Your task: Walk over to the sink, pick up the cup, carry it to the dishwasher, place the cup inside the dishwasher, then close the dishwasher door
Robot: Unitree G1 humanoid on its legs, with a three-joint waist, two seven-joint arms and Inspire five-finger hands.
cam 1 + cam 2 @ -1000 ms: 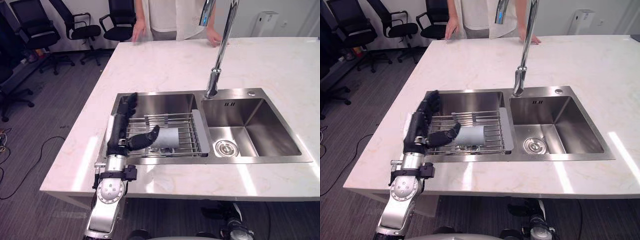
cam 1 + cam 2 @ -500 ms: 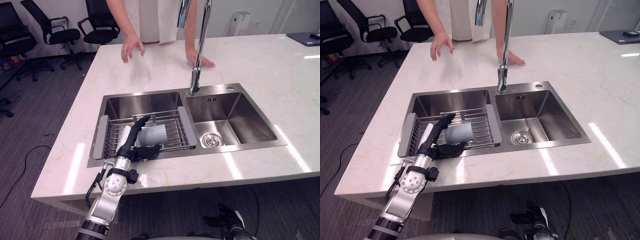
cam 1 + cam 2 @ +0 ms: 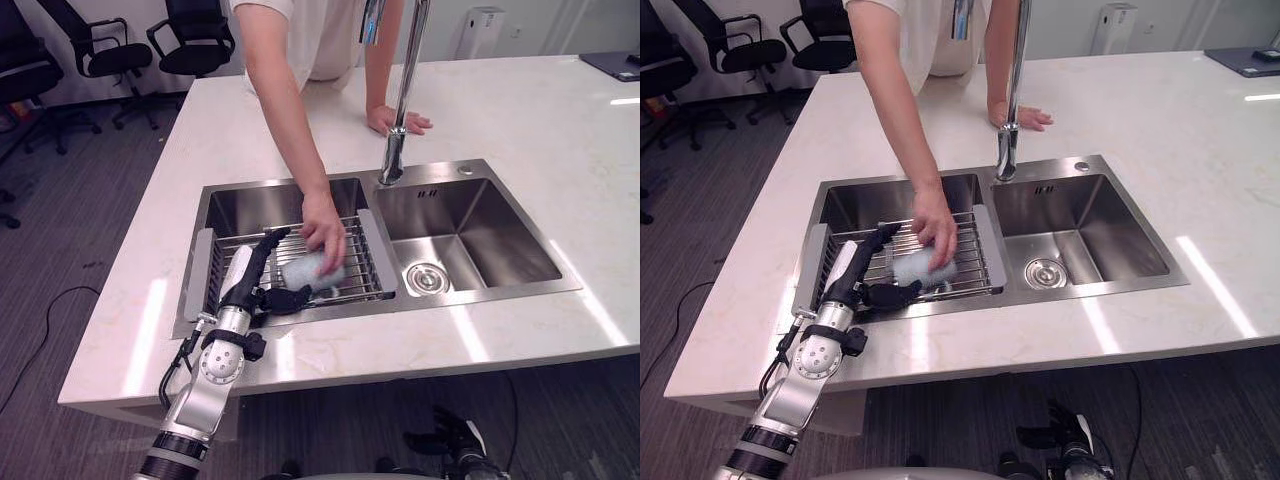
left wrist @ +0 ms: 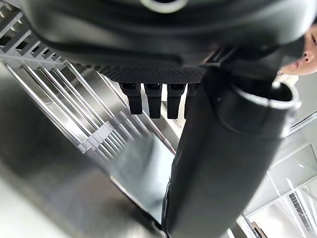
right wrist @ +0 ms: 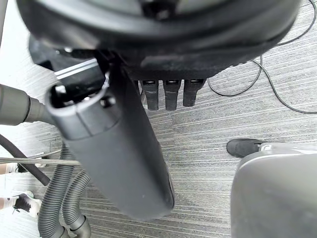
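A pale blue-grey cup (image 3: 303, 272) lies on its side on the wire rack (image 3: 365, 262) across the sink's left basin. A person's hand (image 3: 325, 228) rests on top of the cup. My left hand (image 3: 250, 278) lies on the rack just left of the cup, open, its fingers (image 3: 272, 243) straight along the cup's side and its thumb (image 3: 292, 298) in front of it. In the left wrist view the straight fingers (image 4: 151, 100) point over the rack's rods. My right hand (image 5: 158, 34) hangs open above the carpet floor.
The double steel sink (image 3: 470, 296) is set in a pale marble island, with a tall tap (image 3: 398, 110) at the back and a drain (image 3: 427, 278) in the right basin. The person stands behind the island, other hand (image 3: 400, 121) on the counter. Office chairs (image 3: 190, 45) stand at the back left.
The person has leaned over the counter and put a hand on the cup in the rack. My left hand has come down beside the cup. The camera has shifted a little.
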